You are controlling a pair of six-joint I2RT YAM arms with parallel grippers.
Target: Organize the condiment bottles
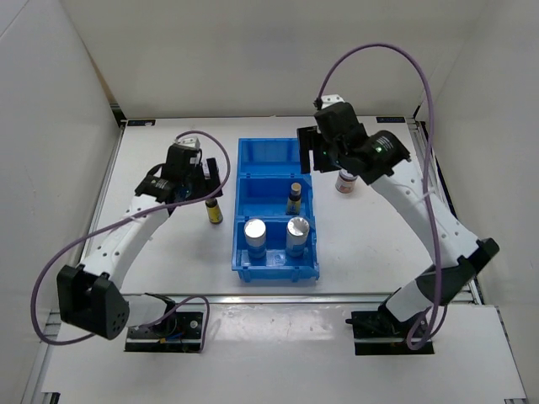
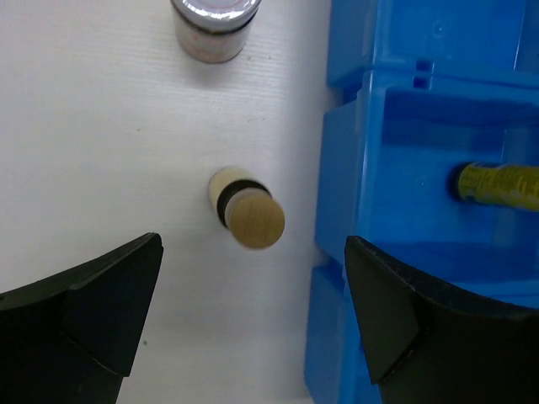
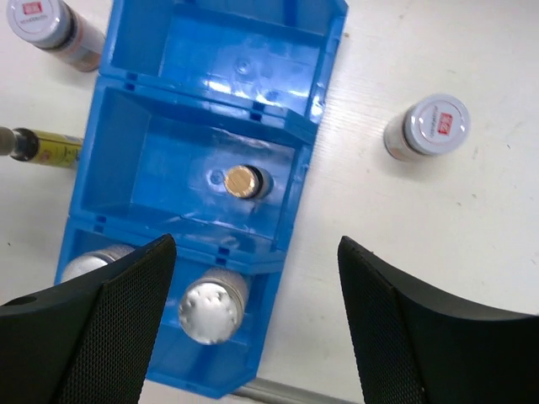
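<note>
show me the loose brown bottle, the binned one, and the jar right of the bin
loose brown bottle (image 2: 255, 219): left wrist view, cap top
binned brown bottle (image 3: 242, 181): right wrist view, cap top
right jar (image 3: 436, 124): right wrist view, white lid

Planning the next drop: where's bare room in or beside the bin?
Free: the blue bin's far compartment, bare; the middle compartment's left half beside its brown bottle; the table right of the bin, near of the lone jar. Crowded: the near compartment, filled by two silver-topped cylinders; the table left of the bin, with a second brown bottle and a left jar.
</note>
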